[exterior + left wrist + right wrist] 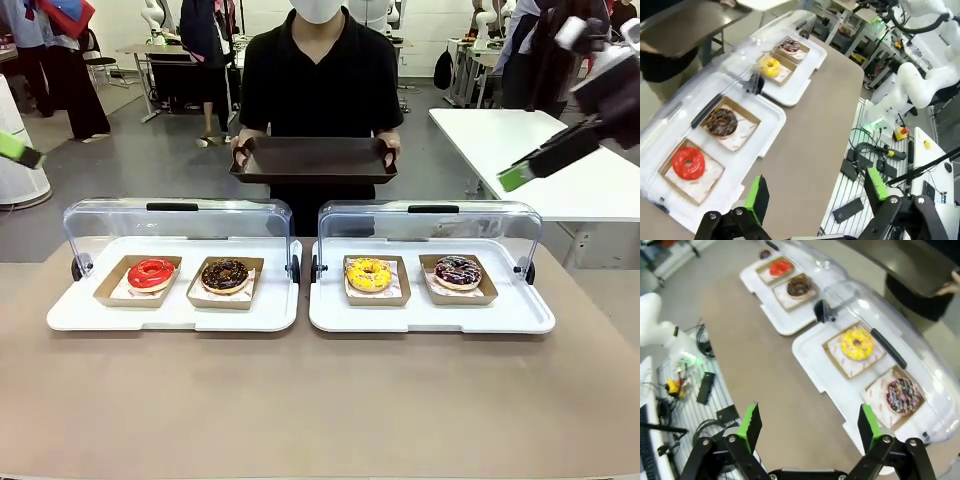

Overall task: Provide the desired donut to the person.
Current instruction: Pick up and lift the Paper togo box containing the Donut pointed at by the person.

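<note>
Left tool [817, 191] and right tool [809, 421] gape wide, empty; person [320, 85] holds tray [313, 160].

Four donuts sit in a row on the table [320, 400], each lying flat in its own open cardboard box [108, 285]. On the left white tray [170, 318]: red donut [151, 272] with glossy icing at the outer end, chocolate donut [225, 274] with pale specks just beside it. On the right white tray [430, 322]: yellow donut [368, 273] nearer the middle, dark purple donut [458, 270] with sprinkles at the outer end. All look whole. The person [318, 80], in a black short-sleeved shirt, stands at the far side behind the gap between the trays and holds a dark brown tray [313, 160] level by its two ends.
</note>
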You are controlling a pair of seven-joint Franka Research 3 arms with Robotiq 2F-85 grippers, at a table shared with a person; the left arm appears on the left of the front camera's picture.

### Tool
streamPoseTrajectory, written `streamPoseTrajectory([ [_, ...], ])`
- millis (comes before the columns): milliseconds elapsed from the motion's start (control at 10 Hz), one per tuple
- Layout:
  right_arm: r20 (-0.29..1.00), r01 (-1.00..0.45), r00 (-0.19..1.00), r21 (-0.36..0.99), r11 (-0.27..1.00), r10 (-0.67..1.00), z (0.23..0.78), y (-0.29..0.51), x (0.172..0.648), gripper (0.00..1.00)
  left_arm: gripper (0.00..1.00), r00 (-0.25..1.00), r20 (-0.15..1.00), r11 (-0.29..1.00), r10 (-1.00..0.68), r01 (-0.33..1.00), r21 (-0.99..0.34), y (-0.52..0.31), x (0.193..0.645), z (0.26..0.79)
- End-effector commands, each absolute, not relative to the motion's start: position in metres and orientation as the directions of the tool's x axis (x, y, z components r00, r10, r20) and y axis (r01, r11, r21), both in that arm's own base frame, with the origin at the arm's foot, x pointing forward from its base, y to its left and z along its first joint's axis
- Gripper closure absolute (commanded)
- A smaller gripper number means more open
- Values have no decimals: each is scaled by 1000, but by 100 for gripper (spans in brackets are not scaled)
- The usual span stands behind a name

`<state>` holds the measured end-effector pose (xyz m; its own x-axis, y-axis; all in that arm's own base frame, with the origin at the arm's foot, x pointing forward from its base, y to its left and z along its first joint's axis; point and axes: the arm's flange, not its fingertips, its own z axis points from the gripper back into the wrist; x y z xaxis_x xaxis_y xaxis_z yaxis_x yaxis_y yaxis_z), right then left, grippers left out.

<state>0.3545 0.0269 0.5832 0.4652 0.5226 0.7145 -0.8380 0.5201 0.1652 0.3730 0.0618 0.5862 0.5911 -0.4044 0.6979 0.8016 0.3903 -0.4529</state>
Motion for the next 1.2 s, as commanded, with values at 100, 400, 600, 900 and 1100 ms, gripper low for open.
streamPoseTrajectory([
  [100,799,-899,408,268,347,441,576,-36,354,0,0,577,706,410,-410,808,-423,111,389,579],
  [400,841,-903,406,310,296,358,576,-100,338,0,0,550,706,422,-446,825,-375,142,376,573],
  [600,846,-881,430,318,349,314,576,-127,329,0,0,523,728,425,-443,838,-343,156,363,578],
  [900,827,-845,478,339,414,298,573,-144,325,0,0,532,730,460,-429,824,-331,166,344,575],
  [1100,825,-826,492,341,450,278,570,-151,323,0,0,529,729,467,-435,824,-320,170,339,579],
])
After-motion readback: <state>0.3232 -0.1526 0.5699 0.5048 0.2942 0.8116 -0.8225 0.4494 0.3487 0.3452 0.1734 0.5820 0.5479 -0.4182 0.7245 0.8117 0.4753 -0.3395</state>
